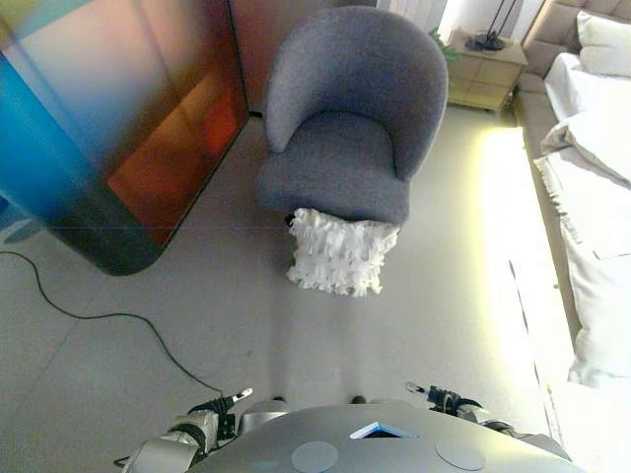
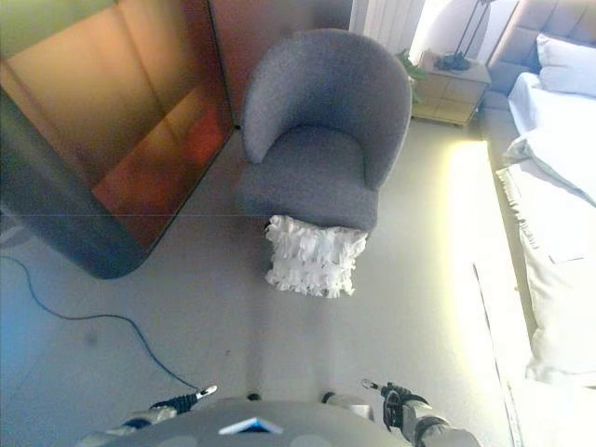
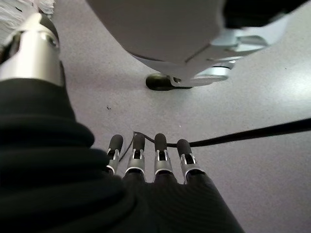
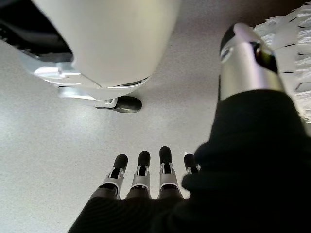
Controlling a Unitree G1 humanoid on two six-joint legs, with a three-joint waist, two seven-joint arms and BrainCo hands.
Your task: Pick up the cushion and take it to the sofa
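A white ruffled cushion (image 1: 340, 251) stands on the floor, leaning against the front of a grey armchair (image 1: 345, 128). It lies straight ahead of me, some way off. Its edge also shows in the right wrist view (image 4: 291, 48). My left hand (image 3: 146, 155) hangs low at my left side (image 1: 212, 414), fingers straight and empty, over bare floor. My right hand (image 4: 146, 170) hangs low at my right side (image 1: 449, 399), fingers straight and empty. Neither hand is near the cushion.
A tall glossy orange and blue cabinet (image 1: 118, 128) stands at the left. A long pale seat or bed with white bedding (image 1: 592, 177) runs along the right. A small bedside table (image 1: 483, 69) stands at the back right. Grey floor (image 1: 197, 296) lies between me and the cushion.
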